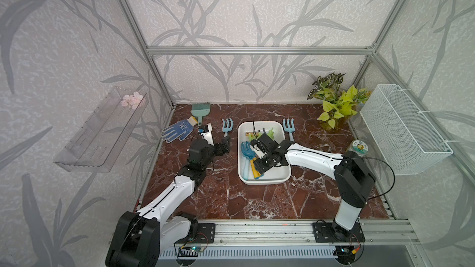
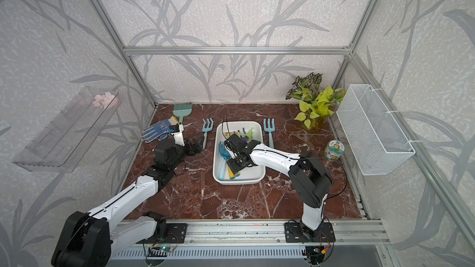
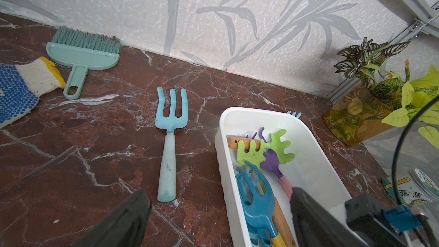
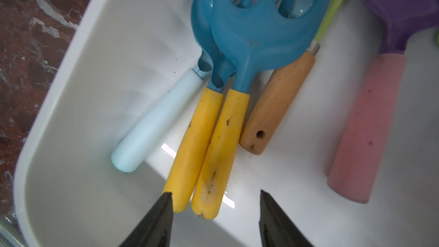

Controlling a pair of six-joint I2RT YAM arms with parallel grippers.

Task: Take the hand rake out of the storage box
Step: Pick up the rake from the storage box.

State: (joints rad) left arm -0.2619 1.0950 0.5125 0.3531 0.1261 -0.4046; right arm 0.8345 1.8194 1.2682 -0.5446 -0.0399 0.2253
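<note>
The white storage box (image 1: 264,181) (image 2: 240,182) (image 3: 222,139) (image 4: 59,86) sits mid-table and holds several hand rakes. Two blue rakes with yellow handles (image 4: 221,148) (image 1: 246,150) (image 3: 257,200) lie side by side near its left wall. Beside them are a pale-blue-handled one (image 4: 152,124), a wooden-handled one (image 4: 278,100), a purple one with a pink handle (image 4: 365,129) and green ones (image 3: 278,146). My right gripper (image 4: 215,192) (image 1: 257,169) is open inside the box, its jaws straddling the yellow handle ends. My left gripper (image 3: 219,192) (image 1: 226,148) is open and holds nothing, left of the box.
Light-blue forks lie on the table left (image 1: 227,125) and right (image 1: 289,125) of the box. At the back left are a teal brush (image 1: 200,110) and a dotted glove (image 1: 177,130). A plant (image 1: 336,104), a jar (image 1: 358,147) and a wire basket (image 1: 403,129) are on the right. A clear tray (image 1: 102,129) hangs on the left wall.
</note>
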